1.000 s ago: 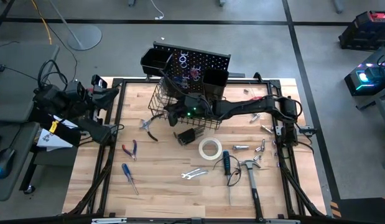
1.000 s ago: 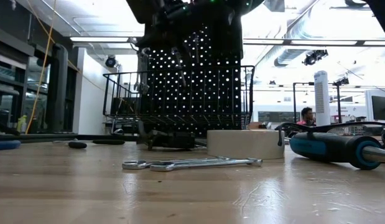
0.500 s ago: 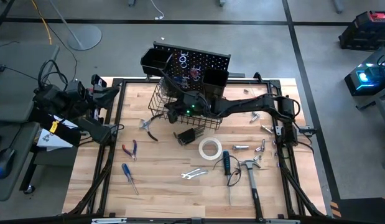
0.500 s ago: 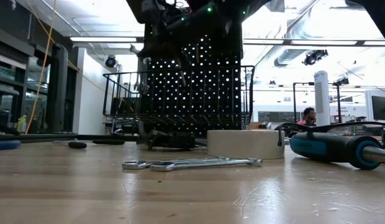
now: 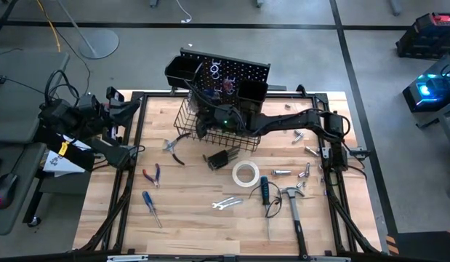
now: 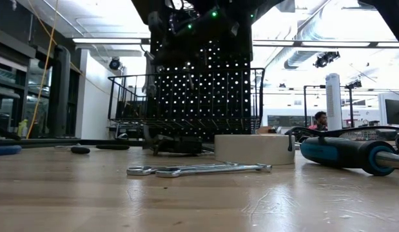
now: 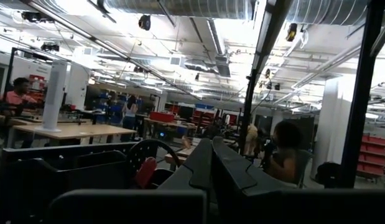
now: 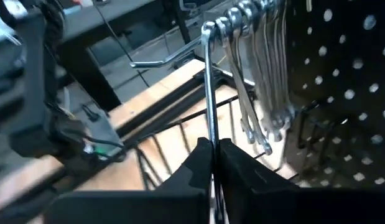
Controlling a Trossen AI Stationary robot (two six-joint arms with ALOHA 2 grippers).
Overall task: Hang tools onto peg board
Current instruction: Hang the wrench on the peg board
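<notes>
1 tape roll (image 5: 246, 174), 1 hammer (image 5: 292, 198), 2 screwdrivers on table

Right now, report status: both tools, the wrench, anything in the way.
Right tool shut on thin silver wrench, raised at black perforated peg board. Left tool shut, parked at table's left edge. Row of hung silver wrenches crowds the hook.

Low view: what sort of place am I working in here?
Probably an open lab or workshop: exposed ceiling ducts, a person seated at distant benches, and red storage racks in the left wrist view.
</notes>
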